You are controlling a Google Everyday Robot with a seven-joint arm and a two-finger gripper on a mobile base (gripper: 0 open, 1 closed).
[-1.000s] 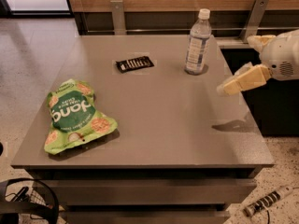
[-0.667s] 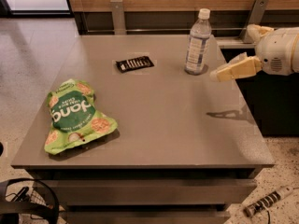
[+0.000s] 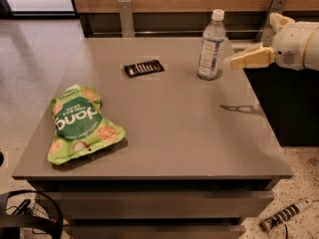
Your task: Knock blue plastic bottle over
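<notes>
Gripper [image 3: 252, 40] at the right edge of the view, held above the far right corner of the grey table [image 3: 174, 138]. White rounded body, two beige fingers. Lower finger [image 3: 251, 59] reaches toward picture-left, roughly level. The upper finger shows only as a short stub, up and back by the body. Jaws stand wide apart with nothing between them.

Blue plastic bottle [image 3: 211, 46] is just picture-left of the lower fingertip. It stands upright on the table with its white cap on and a pale label round the middle. The fingertip sits at about label height. A thin gap shows between tip and bottle, but I cannot tell whether they line up in depth.

Below the jaws, a thin dark shadow [image 3: 239, 107] lies on the tabletop, nearer the camera than the bottle.

Small black flat packet with pale stripes [image 3: 144, 67] lies farther picture-left of the jaws, beyond the bottle and well apart from it.

Green snack bag [image 3: 82, 123] lies flat and crumpled, far from the jaws at the near picture-left part of the table, its print upside down to the camera.

On the speckled floor below the jaws, past the table's near right corner, is a striped cable-like object [image 3: 285, 215].
</notes>
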